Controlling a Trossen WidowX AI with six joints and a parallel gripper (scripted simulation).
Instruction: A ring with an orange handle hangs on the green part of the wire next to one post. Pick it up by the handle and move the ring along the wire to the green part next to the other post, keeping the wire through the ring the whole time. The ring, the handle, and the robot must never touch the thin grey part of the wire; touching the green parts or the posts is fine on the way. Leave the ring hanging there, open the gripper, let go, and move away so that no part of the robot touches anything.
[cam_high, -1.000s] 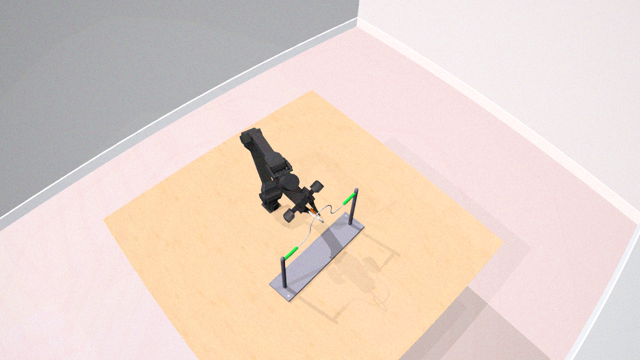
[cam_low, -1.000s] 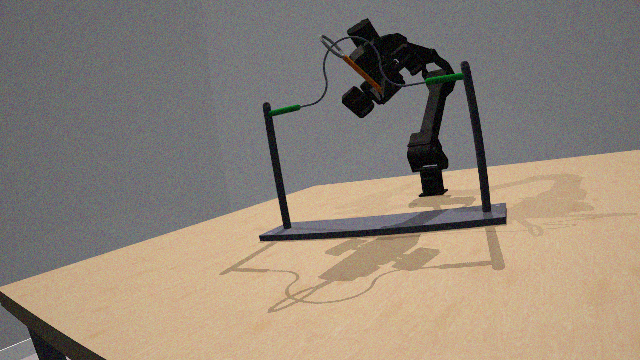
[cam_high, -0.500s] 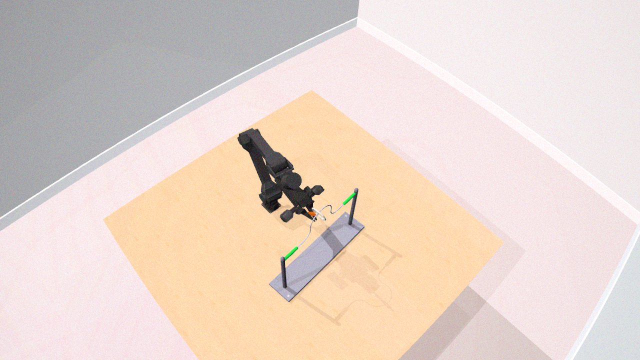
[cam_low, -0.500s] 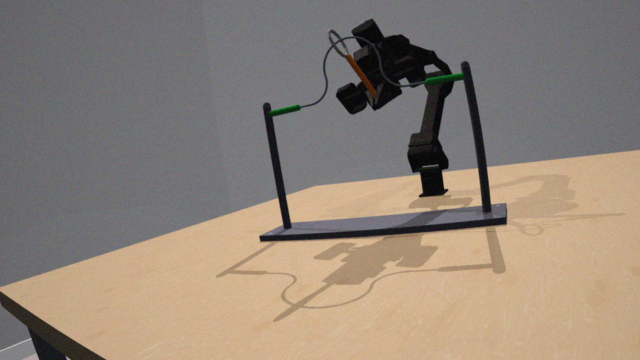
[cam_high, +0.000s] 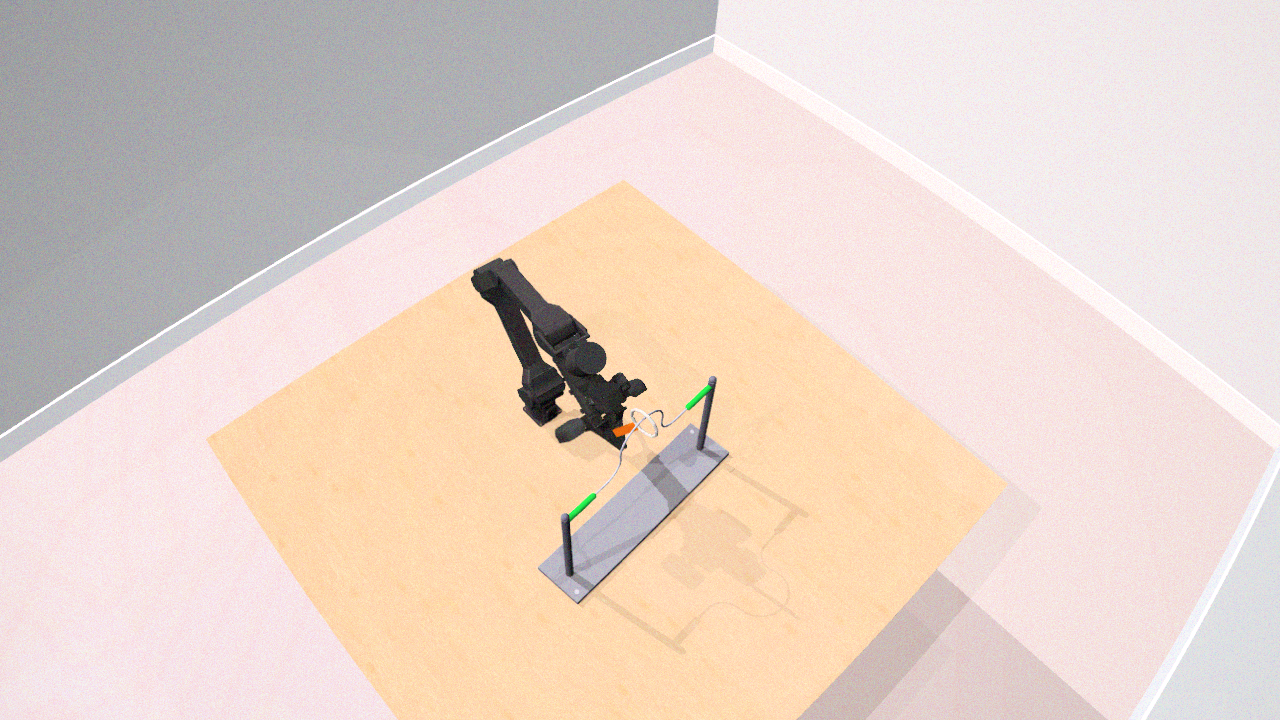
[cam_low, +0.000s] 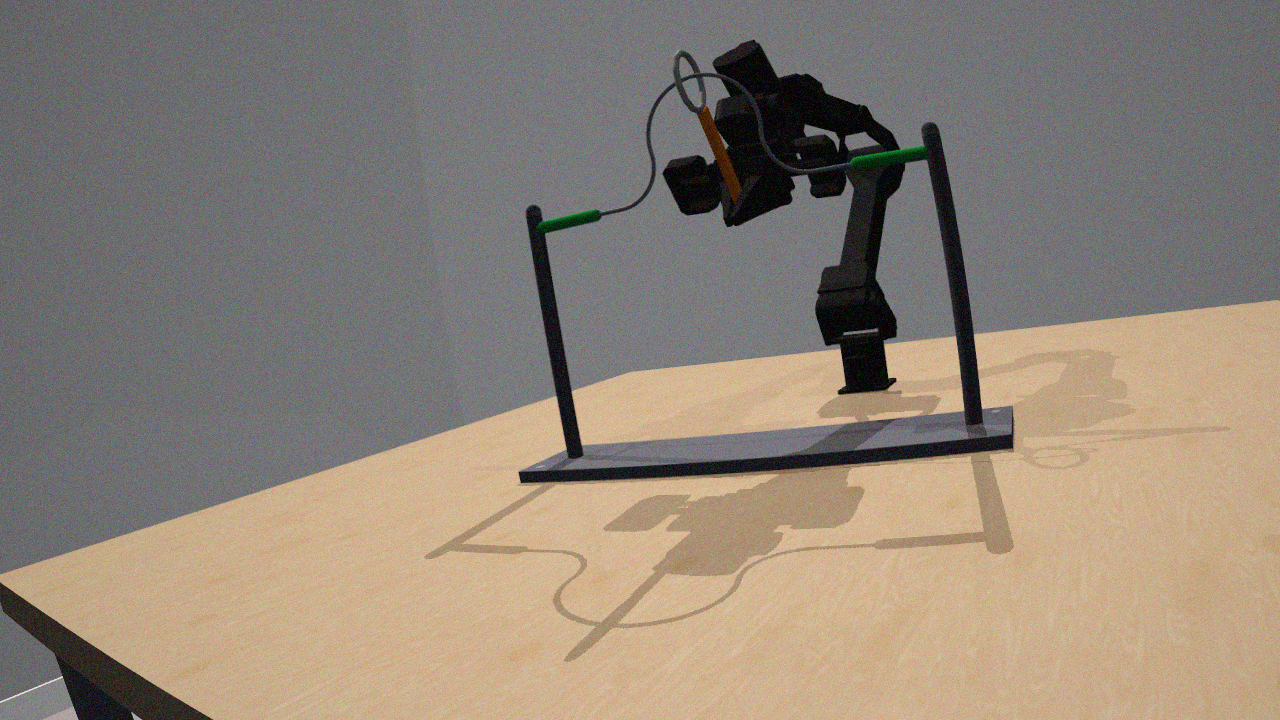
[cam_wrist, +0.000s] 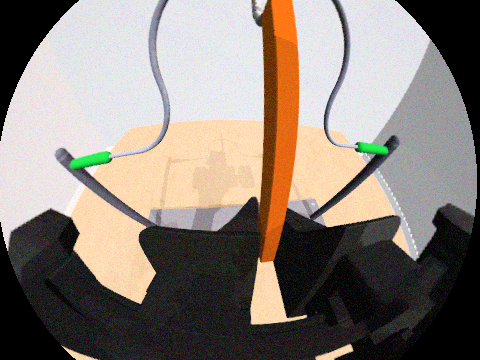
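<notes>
My gripper (cam_low: 735, 207) (cam_wrist: 258, 202) (cam_high: 611, 428) is shut on the lower end of the orange handle (cam_low: 719, 155) (cam_wrist: 280, 120) (cam_high: 623, 430). The handle points up to the grey ring (cam_low: 688, 81) (cam_high: 644, 423), which sits around the top of the thin grey wire's (cam_low: 646, 152) (cam_wrist: 160, 54) high arch, about midway between the posts. Whether the ring touches the wire I cannot tell. Green wire parts sit next to the left post (cam_low: 569, 219) (cam_wrist: 91, 160) (cam_high: 581, 503) and the right post (cam_low: 887, 159) (cam_wrist: 372, 148) (cam_high: 698, 396). In the wrist view only the ring's lower edge shows at the top.
Two dark posts (cam_low: 554, 340) (cam_low: 953, 277) stand on a grey base plate (cam_low: 769, 447) (cam_high: 626, 519) on the wooden table (cam_low: 895, 608). The arm's base (cam_low: 863, 358) stands behind the plate, towards the right post.
</notes>
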